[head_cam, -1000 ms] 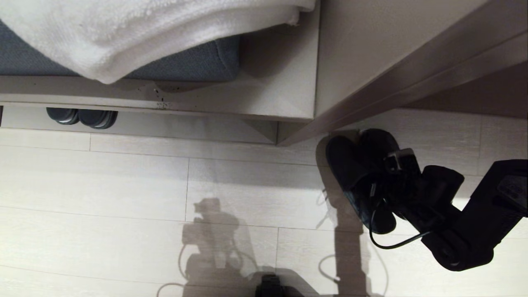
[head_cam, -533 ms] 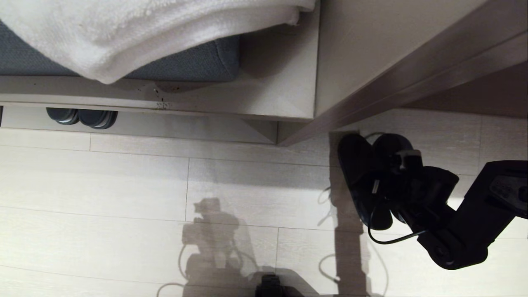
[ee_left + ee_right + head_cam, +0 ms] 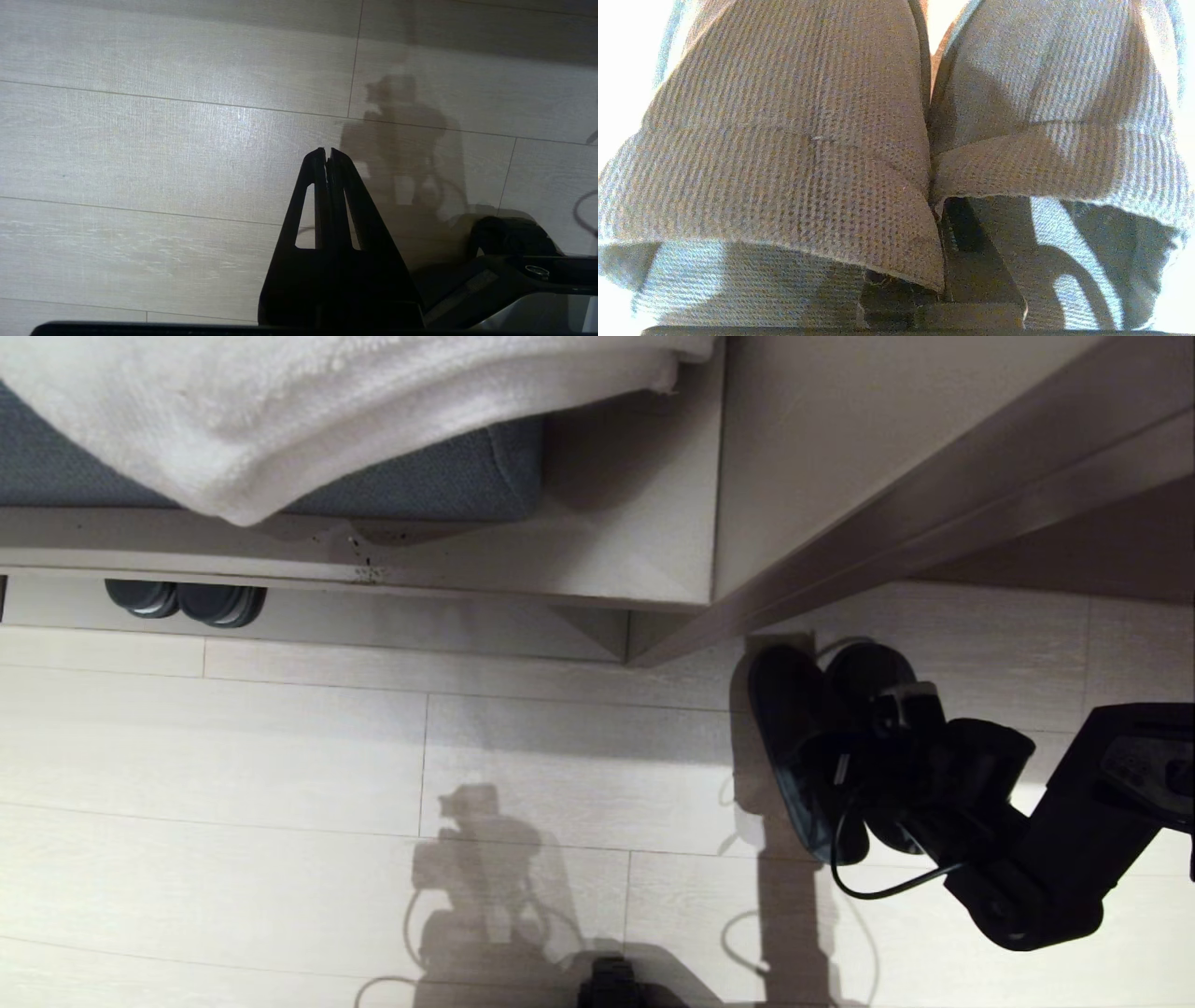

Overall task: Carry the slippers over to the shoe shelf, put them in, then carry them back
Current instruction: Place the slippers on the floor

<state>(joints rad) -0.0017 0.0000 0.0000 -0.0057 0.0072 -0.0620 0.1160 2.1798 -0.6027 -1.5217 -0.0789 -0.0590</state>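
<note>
**poster1:** so where are the slippers [image 3: 812, 747] right now?

**me:** In my right gripper [image 3: 864, 756], clamped on both of them, pinched together side by side. They hang just above the pale plank floor [image 3: 373, 756], close to the corner of the beige cabinet [image 3: 840, 476]. From the wrist all I see is their waffle-weave toe bands [image 3: 794, 154].

**poster1:** and the left one?

**me:** Left gripper [image 3: 327, 156] is parked, fingers pressed together, pointing at bare floor. Another dark pair [image 3: 187, 600] sits under the bed [image 3: 280, 448] ledge, well apart.
</note>
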